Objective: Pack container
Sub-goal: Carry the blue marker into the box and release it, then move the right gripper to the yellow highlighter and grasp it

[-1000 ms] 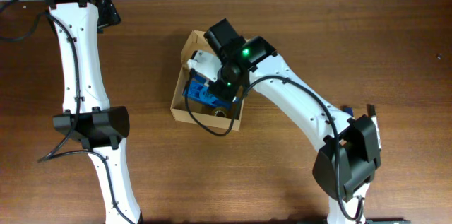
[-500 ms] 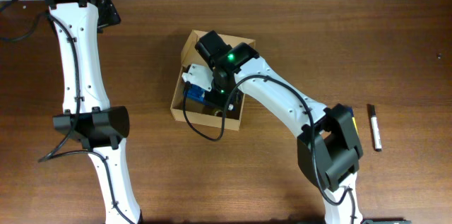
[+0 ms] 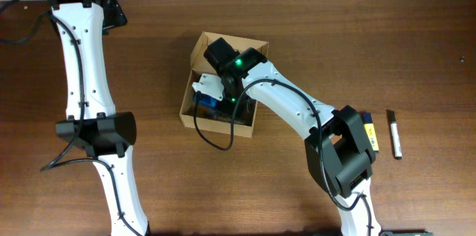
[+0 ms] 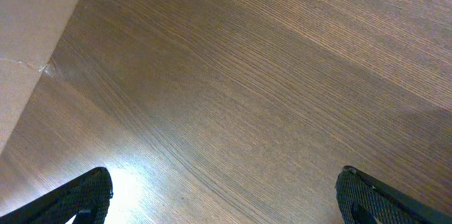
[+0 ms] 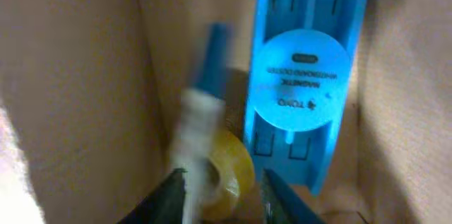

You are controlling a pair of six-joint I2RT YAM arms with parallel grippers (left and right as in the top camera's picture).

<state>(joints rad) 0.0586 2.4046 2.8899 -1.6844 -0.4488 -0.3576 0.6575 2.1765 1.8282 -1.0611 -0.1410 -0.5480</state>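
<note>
The container [image 3: 198,51], a plain brown cardboard box, stands open on the table [image 3: 387,35], a little left of the middle and toward the far side. In the right wrist view, a flat blue plastic case [image 5: 304,75] with a round label lies inside it along the right-hand wall. A yellow roll of tape [image 5: 229,171] sits on the bottom, and a blurred blue-and-white marker [image 5: 201,107] is tilted just left of the case, above the roll. The right gripper [image 5: 222,199] is down in the mouth of the box. Its two dark fingertips [image 5: 173,196] are apart with the roll showing between them, and they pinch nothing that can be seen, though the marker's lower end is close by the left tip. From above, the right arm [image 3: 286,102] slants in from the near right across the box's right rim and hides much of what is inside.

Well apart to the right of the box, a black-and-white marker [image 3: 395,133] lies on the bare wood. Just left of it, a blue and yellow object [image 3: 370,133] shows partly from behind the arm's elbow. The left arm [image 3: 82,65] runs along the table's left side to the far left corner. The left gripper [image 4: 222,199] hangs over bare wood with its fingers spread wide, holding nothing
</note>
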